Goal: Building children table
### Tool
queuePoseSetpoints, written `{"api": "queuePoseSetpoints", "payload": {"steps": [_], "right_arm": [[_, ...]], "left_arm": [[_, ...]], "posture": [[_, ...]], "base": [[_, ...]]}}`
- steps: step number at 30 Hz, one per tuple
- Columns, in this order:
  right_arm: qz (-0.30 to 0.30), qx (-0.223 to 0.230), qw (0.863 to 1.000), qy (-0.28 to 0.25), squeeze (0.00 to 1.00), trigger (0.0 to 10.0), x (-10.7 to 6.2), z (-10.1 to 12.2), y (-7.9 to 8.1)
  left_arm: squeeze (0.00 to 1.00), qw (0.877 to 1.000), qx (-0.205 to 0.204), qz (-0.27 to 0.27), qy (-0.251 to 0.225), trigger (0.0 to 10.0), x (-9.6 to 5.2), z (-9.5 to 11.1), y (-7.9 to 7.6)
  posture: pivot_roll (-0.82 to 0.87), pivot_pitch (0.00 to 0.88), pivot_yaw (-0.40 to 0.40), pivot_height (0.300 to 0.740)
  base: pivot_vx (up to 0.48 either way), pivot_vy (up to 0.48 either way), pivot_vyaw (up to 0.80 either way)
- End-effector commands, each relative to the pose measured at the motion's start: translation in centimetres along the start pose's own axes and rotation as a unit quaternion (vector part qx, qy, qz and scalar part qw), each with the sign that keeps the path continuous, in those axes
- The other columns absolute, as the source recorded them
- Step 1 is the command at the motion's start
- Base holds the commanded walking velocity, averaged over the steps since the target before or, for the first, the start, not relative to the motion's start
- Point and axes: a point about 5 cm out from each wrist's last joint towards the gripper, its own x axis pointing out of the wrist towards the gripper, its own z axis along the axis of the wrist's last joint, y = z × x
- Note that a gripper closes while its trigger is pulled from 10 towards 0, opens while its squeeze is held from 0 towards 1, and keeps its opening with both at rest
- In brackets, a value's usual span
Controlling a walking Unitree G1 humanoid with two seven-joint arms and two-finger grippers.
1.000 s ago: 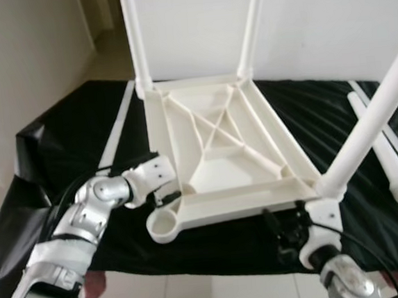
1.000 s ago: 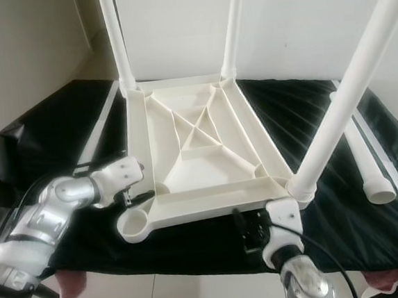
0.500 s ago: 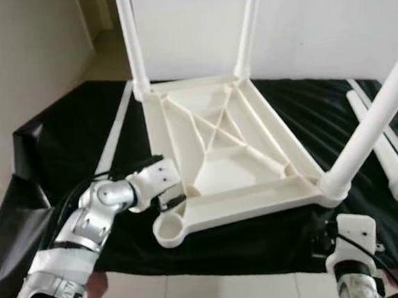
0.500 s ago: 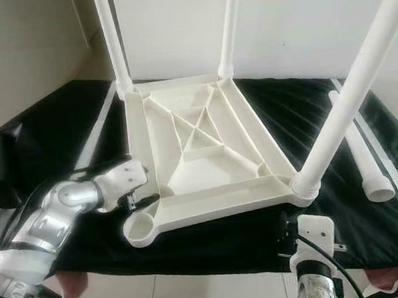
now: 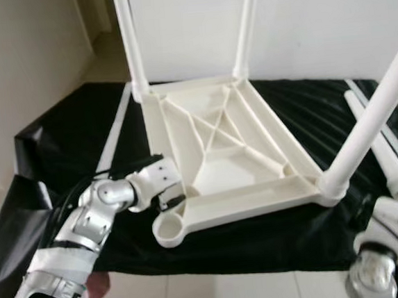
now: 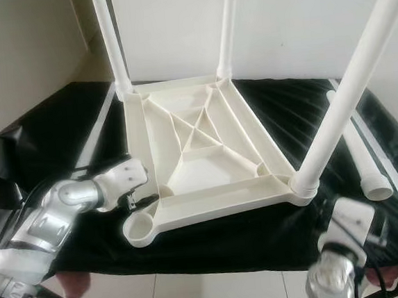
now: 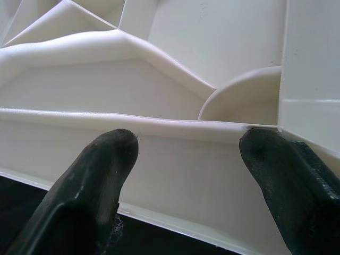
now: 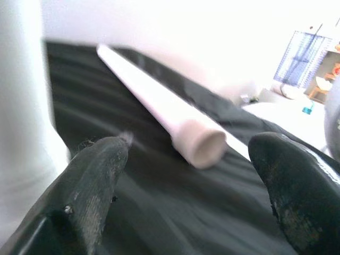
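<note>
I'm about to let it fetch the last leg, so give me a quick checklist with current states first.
1. Upturned tabletop rests on black cloth: ok.
2. Three legs stand in corner sockets: ok.
3. Empty socket at near left corner is unobstructed: ok.
4. Loose leg lies on the cloth beside the tabletop: ok.
5. Left gripper is open at the tabletop's rim: ok.
6. Right gripper is open, pointing at the loose leg: ok.
7. Legs fully seated: cannot tell.

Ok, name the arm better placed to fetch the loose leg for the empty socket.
Right. The right gripper is open and faces the loose leg lying on the black cloth, while the left gripper is open at the tabletop rim.
</note>
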Motion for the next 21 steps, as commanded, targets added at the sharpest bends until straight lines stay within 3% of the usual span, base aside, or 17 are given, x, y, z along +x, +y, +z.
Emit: {"api": "queuePoseSetpoints", "payload": {"steps": [1, 8, 13, 19, 21], "right_arm": [[-0.011, -0.001, 1.0, 0.017, 0.0, 10.0, -0.3, -0.8, 0.2], [-0.038, 0.018, 0.999, 0.014, 0.0, 10.0, 0.2, -0.6, 0.9], [-0.069, 0.032, 0.997, 0.003, 0.0, 10.0, 1.6, -0.4, 1.5], [-0.075, 0.042, 0.996, -0.001, 0.0, 10.0, 2.6, -0.3, 1.9], [-0.054, 0.056, 0.997, -0.001, 0.0, 10.0, 3.5, -0.1, 2.8]], "left_arm": [[0.0, 0.996, 0.013, -0.086, -0.012, 10.0, 0.1, 0.9, -0.9], [0.0, 0.993, 0.009, -0.119, -0.016, 10.0, -0.3, 1.0, -1.6], [0.0, 0.986, 0.02, -0.164, -0.015, 10.0, -0.3, 1.2, -2.9], [0.0, 0.981, 0.027, -0.192, -0.021, 10.0, -0.4, 1.7, -3.7], [0.0, 0.977, 0.035, -0.207, -0.03, 10.0, -0.2, 2.3, -4.2]], "posture": [[0.03, 0.0, -0.022, 0.74], [0.05, 0.0, -0.008, 0.74], [0.05, 0.0, 0.004, 0.74], [0.06, 0.0, 0.012, 0.74], [0.06, 0.0, 0.017, 0.74]], "base": [[0.0, 0.0, 0.0], [0.0, 0.0, 0.0], [0.0, 0.0, 0.0], [0.0, 0.0, 0.0], [0.0, 0.0, 0.0]]}}
